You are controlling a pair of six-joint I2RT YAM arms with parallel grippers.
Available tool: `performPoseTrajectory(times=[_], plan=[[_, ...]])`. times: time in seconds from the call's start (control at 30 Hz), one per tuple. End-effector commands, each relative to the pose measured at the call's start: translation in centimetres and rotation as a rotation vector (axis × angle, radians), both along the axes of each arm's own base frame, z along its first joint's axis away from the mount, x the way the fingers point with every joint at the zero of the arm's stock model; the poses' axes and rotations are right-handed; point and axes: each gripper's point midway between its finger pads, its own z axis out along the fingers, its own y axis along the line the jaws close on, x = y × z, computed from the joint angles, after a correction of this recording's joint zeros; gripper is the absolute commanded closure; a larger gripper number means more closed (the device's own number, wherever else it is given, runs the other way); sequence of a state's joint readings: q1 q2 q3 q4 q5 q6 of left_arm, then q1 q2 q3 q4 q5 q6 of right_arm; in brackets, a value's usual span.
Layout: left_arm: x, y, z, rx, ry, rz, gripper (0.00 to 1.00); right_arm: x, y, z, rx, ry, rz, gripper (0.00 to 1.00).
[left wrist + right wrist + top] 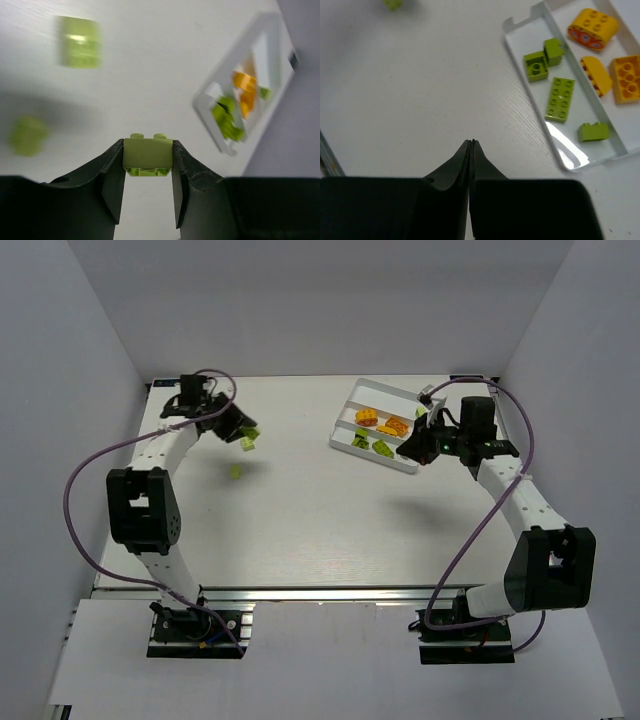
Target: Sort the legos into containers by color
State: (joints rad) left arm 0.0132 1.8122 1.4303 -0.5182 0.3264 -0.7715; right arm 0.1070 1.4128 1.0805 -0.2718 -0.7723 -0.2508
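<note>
Upper left of top view: your left gripper clamps lime brick; loose lime brick on open table below. Right gripper pinched shut, empty, beside tray: four lime bricks one compartment, three orange bricks next.

The left arm rises from its base, folds at the elbow and reaches far forward on its own side, with the wrist turned inward. The left gripper has its jaws clamped on a lime-green brick, one jaw on each side. The right arm stretches forward and inward. The right gripper hangs with its jaws pressed together, holding nothing.
</note>
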Motion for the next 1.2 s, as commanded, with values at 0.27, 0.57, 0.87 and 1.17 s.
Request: performPoseTrajectory(times=[0.27, 0.57, 0.87, 1.17], plan=[[7.5, -20.9, 7.7, -0.186, -0.29, -0.394, 1.0, 4.6, -5.5, 2.8, -0.054, -0.082, -0.49, 1.0], [13.6, -28.5, 6.1, -0.314, -0.435, -0.299, 1.0, 3.3, -5.3, 2.3, -0.043, -0.074, -0.467, 1.0], [16.0, -31.4, 7.0, -0.408, -0.594, -0.191, 1.0, 2.3, -4.9, 0.6, -0.027, -0.049, -0.447, 1.0], [11.7, -32.8, 10.1, -0.455, -0.542, -0.313, 1.0, 4.9, 0.1, 2.2, 0.051, -0.243, -0.057, 0.18]])
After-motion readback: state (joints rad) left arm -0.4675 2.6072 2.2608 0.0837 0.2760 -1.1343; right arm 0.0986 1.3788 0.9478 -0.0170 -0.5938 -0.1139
